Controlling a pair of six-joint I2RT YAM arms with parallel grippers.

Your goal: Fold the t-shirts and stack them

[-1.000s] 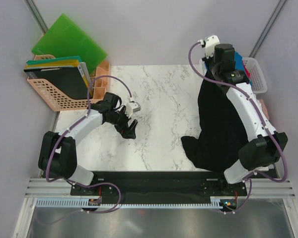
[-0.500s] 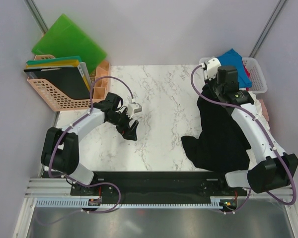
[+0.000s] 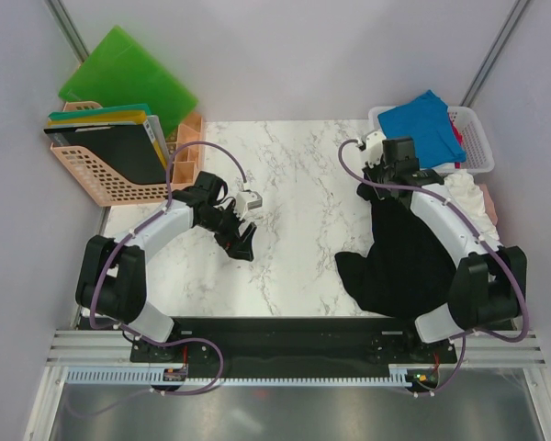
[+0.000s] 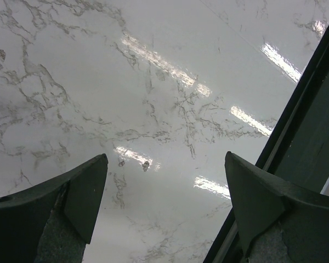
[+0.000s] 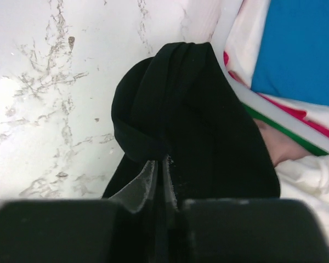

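The black t-shirt [image 5: 200, 120] looks soft and floppy; the right hand [image 5: 159, 164] pinches its bunched edge tight, and the left hand [image 4: 164, 159] is spread and empty.

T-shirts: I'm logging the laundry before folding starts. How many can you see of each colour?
Black t-shirt: 1
Blue t-shirt: 1
White t-shirts: 2
Pink t-shirt: 1
Green t-shirt: 1, only a sliver
Red t-shirt: 1
Total: 7
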